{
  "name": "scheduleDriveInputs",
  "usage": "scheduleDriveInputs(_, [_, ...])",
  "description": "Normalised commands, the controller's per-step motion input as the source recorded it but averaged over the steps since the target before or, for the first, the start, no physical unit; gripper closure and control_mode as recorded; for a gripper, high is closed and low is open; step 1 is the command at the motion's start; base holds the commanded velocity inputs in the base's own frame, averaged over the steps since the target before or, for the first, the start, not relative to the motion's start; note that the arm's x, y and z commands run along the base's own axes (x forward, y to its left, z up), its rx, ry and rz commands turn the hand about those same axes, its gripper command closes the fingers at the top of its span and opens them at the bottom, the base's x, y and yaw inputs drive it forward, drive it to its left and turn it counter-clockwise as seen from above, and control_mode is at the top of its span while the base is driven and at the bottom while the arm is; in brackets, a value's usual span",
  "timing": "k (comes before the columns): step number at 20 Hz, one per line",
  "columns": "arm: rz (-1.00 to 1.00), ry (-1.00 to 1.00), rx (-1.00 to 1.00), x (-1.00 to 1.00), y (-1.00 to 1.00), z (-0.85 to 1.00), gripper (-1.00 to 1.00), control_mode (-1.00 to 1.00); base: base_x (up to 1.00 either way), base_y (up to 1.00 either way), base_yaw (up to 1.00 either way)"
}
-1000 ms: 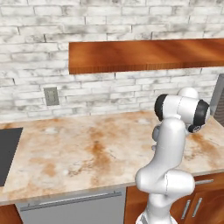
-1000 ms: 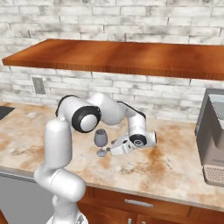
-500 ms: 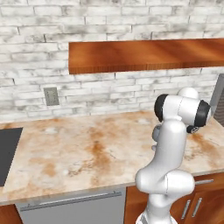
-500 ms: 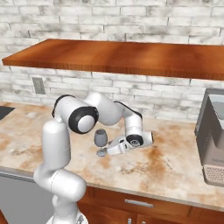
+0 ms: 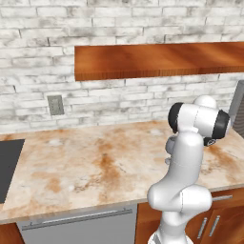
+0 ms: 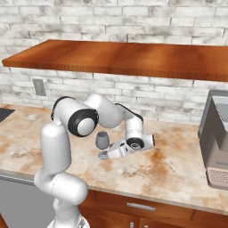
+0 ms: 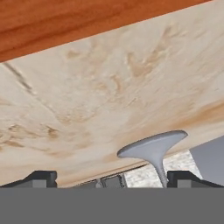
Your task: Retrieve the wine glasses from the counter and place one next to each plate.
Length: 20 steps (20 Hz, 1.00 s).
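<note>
Moved: gripper (image 6: 108, 154) has crept in on the small grey translucent stemmed wine glass (image 6: 102, 141), centre of the right base view.
Glass: upright on the beige rust-veined stone counter (image 6: 169, 171), its stem (image 7: 162, 171) between the fingertips (image 7: 41, 176).
Gripper: spread wide, nothing clamped.
Handling: likely light, slick, fragile, tippy.
Hold: the stem, gently.

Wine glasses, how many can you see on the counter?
1. The wine glass stands on the counter, right beside the open claw. Another may be hidden behind the arm.
</note>
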Motion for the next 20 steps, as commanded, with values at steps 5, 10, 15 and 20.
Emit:
scheduleDriveInputs(5, [0.00,0.00,0.00,0.00,0.28,-0.25,-1.00,-1.00,0.00,0.00,0.00])
scheduleDriveInputs(10, [0.00,0.00,0.00,0.00,0.36,-0.32,-1.00,-1.00,0.00,0.00,0.00])
scheduleDriveInputs(15, [-0.11,0.00,0.00,0.22,0.27,-0.36,-1.00,-1.00,0.00,0.00,0.00])
scheduleDriveInputs(20, [-0.06,0.00,0.04,-0.03,0.02,-0.28,-1.00,-1.00,0.00,0.00,0.00])
